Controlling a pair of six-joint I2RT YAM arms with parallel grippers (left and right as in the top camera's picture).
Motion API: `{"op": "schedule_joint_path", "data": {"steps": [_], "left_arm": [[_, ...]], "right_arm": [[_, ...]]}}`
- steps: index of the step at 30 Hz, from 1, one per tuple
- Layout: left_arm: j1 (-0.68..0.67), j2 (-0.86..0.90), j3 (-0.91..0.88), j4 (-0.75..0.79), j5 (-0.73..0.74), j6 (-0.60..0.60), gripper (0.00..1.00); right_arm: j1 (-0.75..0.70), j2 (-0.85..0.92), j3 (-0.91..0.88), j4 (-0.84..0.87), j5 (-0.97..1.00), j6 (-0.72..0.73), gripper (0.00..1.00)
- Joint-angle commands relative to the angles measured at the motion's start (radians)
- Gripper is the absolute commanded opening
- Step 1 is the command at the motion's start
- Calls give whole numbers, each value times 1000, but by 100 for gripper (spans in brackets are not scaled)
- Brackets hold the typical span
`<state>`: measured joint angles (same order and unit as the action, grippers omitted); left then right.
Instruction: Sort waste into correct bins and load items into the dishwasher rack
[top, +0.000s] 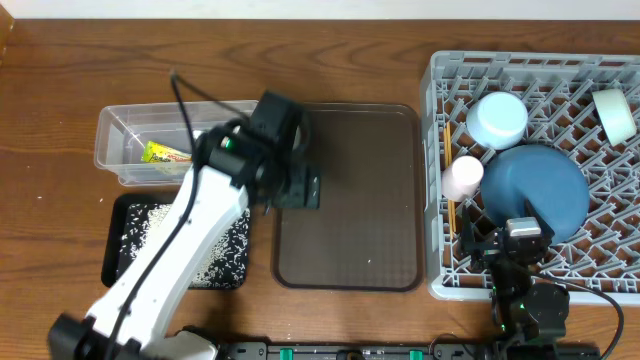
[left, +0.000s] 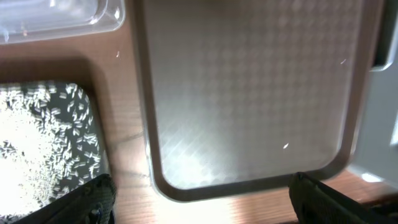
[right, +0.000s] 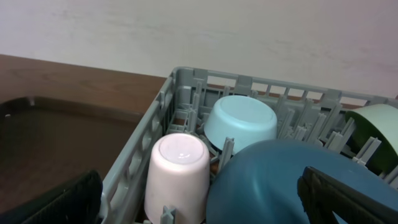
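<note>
Showing, overhead, the left gripper (top: 298, 188) poised over the brown tray (top: 400, 150). Two stray white grains lie on that tray, off toward its rack side and well apart from the right gripper (top: 510, 236) at the dishwasher rack (top: 520, 62), so the left arm is nearer. Left wrist: fingers (left: 93, 199) splayed, empty; the grains lie ahead, probably rice, their axes too small to read. Right wrist: fingers (right: 348, 199) splayed, empty, above pink cup (right: 177, 174) and dark blue plate (right: 267, 180).

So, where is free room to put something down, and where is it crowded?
The brown serving tray is nearly bare, between clear tub and black tray on one side and rack on the other; the left gripper hovers over its edge. The rack's near-tray half is crowded: pink cup, blue plate, pale blue bowl.
</note>
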<state>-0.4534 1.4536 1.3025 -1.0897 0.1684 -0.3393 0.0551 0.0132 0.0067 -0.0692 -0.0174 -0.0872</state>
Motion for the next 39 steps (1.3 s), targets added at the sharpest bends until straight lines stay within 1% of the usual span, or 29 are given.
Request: {"op": "schedule_joint_path", "data": {"steps": [1,9,14,22,27,32,39], "left_arm": [[-1,-104,-148,52,-23,10,92],[-1,-405,-549,390,-31,10,92],[-1,-548,-725,543,-44,10,92],[28,-725,-972,861,-48,2,92],[45,-814,-1078,970,-45,0,92],[59,-879,-1139,1007,-46,-2,92],[85,-974,-1229,1097,-46,-2,92]], "right_arm": [[11,-8,-1,-5,13,12,99],[11,-8,-1,-5,13,12,99],[11,-8,-1,-5,13,12,99],[11,-8,-1,-5,13,12,99],[11,-8,-1,-5,13,12,99],[11,-8,-1,-5,13,12,99],[11,-8,-1,-5,13,12,99]]}}
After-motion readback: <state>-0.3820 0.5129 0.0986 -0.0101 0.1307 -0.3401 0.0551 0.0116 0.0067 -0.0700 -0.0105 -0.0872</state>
